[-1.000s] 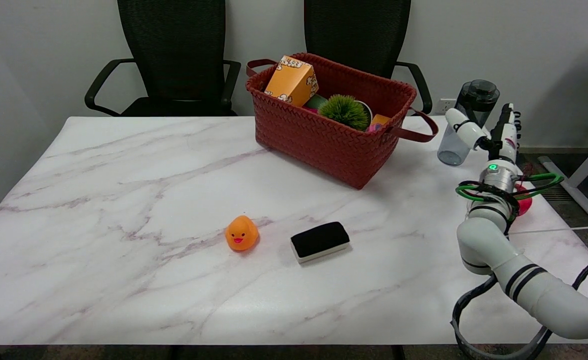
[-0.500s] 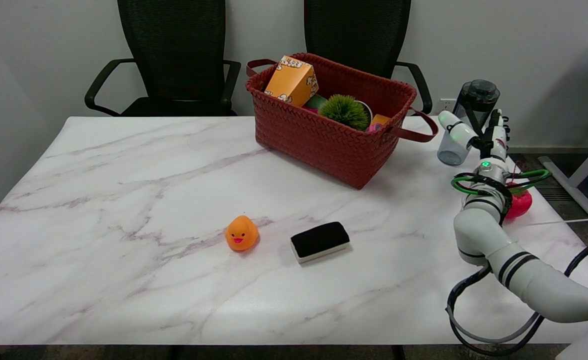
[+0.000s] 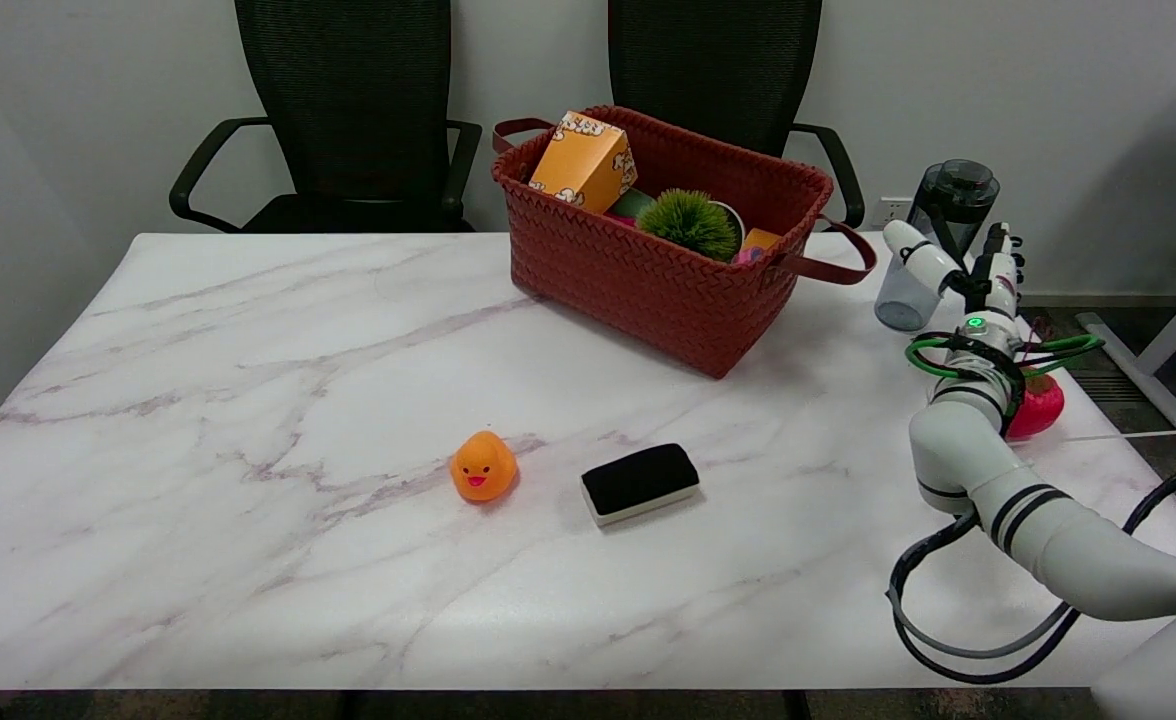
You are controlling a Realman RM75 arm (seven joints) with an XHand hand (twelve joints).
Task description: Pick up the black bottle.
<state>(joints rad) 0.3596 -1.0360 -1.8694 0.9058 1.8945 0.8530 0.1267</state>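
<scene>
Smoky translucent black bottle with dark lid point(image 3: 933, 240) upright at far right of white marble table point(image 3: 248, 400), just right of woven red-brown basket point(image 3: 658, 270) and its handle. Black-and-white right hand point(image 3: 963, 270) raised just right of the bottle, fingers spread: thumb point(image 3: 923, 258) across the bottle's front, other fingers pointing up beside it. Grip not closed; contact with bottle unclear. Pink round object point(image 3: 1036, 405) right of basket, partly behind the wrist. Orange rubber duck point(image 3: 483, 466) and black-topped eraser block point(image 3: 640, 482) well in front of basket. Orange popcorn box point(image 3: 584, 160) and green spiky ball point(image 3: 689, 222) inside basket.
</scene>
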